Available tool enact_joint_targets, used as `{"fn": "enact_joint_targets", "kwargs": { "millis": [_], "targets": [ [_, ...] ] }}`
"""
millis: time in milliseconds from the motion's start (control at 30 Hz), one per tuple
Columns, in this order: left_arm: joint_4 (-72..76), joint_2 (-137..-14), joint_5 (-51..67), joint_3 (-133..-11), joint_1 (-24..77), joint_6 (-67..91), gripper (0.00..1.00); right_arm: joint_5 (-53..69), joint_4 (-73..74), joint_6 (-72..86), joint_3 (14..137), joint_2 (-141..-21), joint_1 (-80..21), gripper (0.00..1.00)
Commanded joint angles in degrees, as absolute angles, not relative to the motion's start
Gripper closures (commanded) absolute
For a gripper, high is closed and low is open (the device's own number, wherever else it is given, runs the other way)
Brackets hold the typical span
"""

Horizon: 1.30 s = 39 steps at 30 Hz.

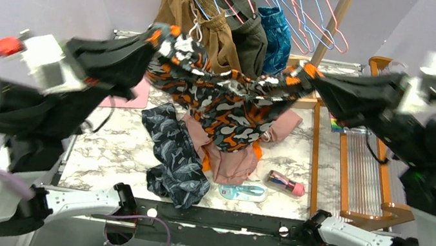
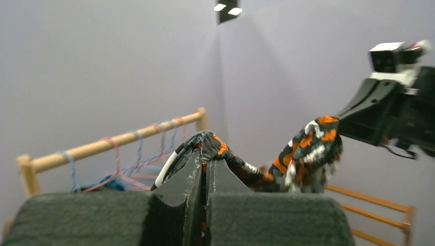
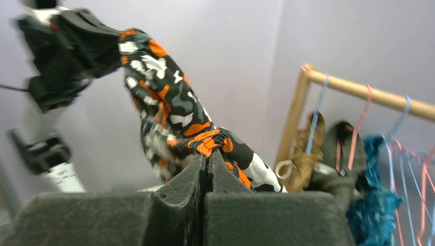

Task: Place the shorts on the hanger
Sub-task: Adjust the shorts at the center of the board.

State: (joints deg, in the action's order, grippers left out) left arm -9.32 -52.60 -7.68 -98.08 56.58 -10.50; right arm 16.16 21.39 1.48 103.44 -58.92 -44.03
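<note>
The shorts (image 1: pixel 225 101), dark with orange, white and grey blobs, sag between the left gripper (image 1: pixel 151 38) at 10 o'clock and the right gripper (image 1: pixel 309 72) at 2 o'clock, both clamping them.

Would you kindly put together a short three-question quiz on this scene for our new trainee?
1. True or false: the camouflage shorts lie flat on the table.
2. Of the left gripper and the right gripper, which is shut on the shorts? A: left only. B: right only. C: both.
3. Fill in: in the top view, the leaf-print shorts lie to the ___ of the pink shorts.

Key: 1 false, they hang stretched in the air; 2 C; 3 left.
</note>
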Motion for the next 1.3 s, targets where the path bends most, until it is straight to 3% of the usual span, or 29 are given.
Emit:
{"fn": "enact_joint_targets", "kwargs": {
  "millis": [0, 267, 633, 833, 933, 1100, 1267],
  "targets": [
    [-3.66, -43.72, 11.63, -95.58, 56.48, -3.93, 1.0, 29.86, 22.37, 0.59, 106.33, -52.52, -43.95, 0.99],
    [-4.16, -45.15, 11.09, -102.64, 56.43, -4.08, 1.0, 28.22, 21.65, 1.88, 114.42, -53.59, -43.9, 0.99],
    [-5.76, -49.15, -16.38, -82.25, 56.78, -16.44, 1.0, -1.0, 17.01, 1.97, 94.75, -60.76, -43.93, 0.99],
    [-3.03, -54.18, -25.52, -74.25, 56.2, -20.74, 1.0, -11.79, 12.97, 3.11, 86.92, -65.98, -43.95, 0.99],
    [-3.4, -57.04, -23.93, -74.21, 51.4, -18.99, 1.0, -15.96, 10.76, 2.77, 84.81, -67.64, -43.95, 0.99],
    [-7.49, -62.77, -11.62, -79.12, 33.1, -7.54, 1.0, -18.14, 9.27, 1.13, 85.91, -69.33, -43.95, 0.99],
    [-7.55, -67.21, -11.1, -90.72, 28.81, -5.18, 1.0, -18.97, 9.98, -1.65, 95.69, -72.12, -43.95, 0.99]
  ]
}}
